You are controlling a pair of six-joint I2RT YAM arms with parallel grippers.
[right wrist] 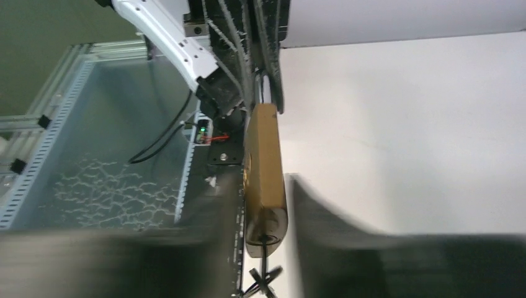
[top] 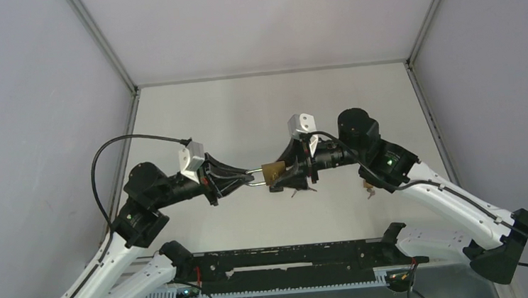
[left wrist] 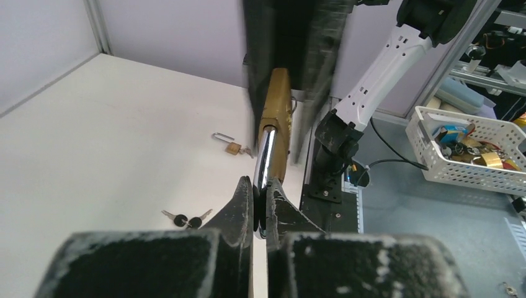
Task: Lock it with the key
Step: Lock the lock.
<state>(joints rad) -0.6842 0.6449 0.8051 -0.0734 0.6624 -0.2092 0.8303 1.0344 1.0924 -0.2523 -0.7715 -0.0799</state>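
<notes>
A brass padlock [top: 273, 171] hangs in the air between my two grippers. My left gripper [top: 248, 176] is shut on its chrome shackle [left wrist: 265, 152], with the fingertips [left wrist: 243, 198] pinching the bar and the brass body [left wrist: 277, 115] beyond. My right gripper [top: 289, 175] stands open, its blurred fingers [right wrist: 322, 211] on either side of the padlock body [right wrist: 263, 161], with a narrow gap showing on one side. A key [right wrist: 264, 264] sits in the keyhole at the padlock's end, and a small bunch hangs from it.
A small brass padlock [left wrist: 231, 146] and two black-headed keys [left wrist: 186, 220] lie on the white table [top: 244, 115]. Off the table's near edge stands a white basket [left wrist: 434, 164] of locks. Grey walls enclose the table on three sides.
</notes>
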